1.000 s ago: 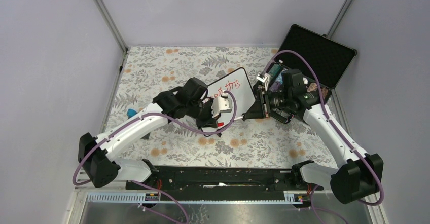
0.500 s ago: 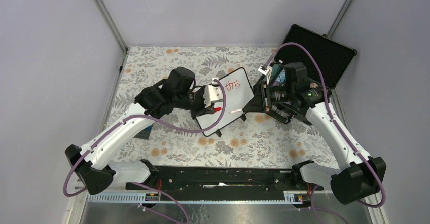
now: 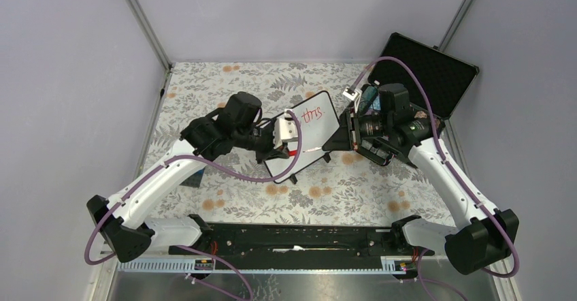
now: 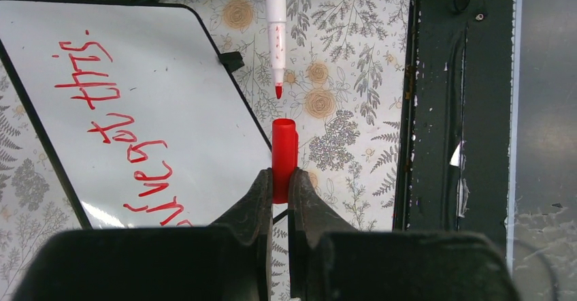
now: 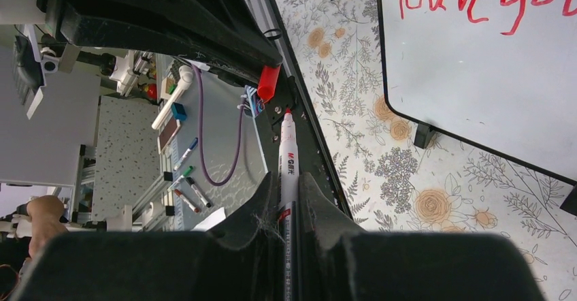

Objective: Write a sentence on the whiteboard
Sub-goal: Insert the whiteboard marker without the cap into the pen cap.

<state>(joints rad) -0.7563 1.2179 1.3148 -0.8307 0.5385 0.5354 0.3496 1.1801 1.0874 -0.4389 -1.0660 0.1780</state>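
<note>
The whiteboard (image 3: 321, 129), a flat white rectangle with rounded corners, a thin black rim and small black feet, is laid askew on the cloth (image 3: 224, 90), which is printed with grey leaves and orange flowers, between the two arms. The sentence (image 4: 119, 137) is written across its glossy surface in red, slanted strokes; "this" is read clearly, the rest only in part. A red plastic cap (image 4: 284, 148), tubular and open at its end, is clamped in the left gripper (image 4: 279, 178) just beside the board's edge. A white cylindrical marker (image 5: 288, 154) with a red tip is pinched in the right gripper (image 5: 289, 185), its tip pointed at the cap's mouth with a small gap left between them. A black hinged case (image 3: 429, 73) is stood open at the far right corner; small items are seen in its lower half, but they cannot be made out behind the right arm.
</note>
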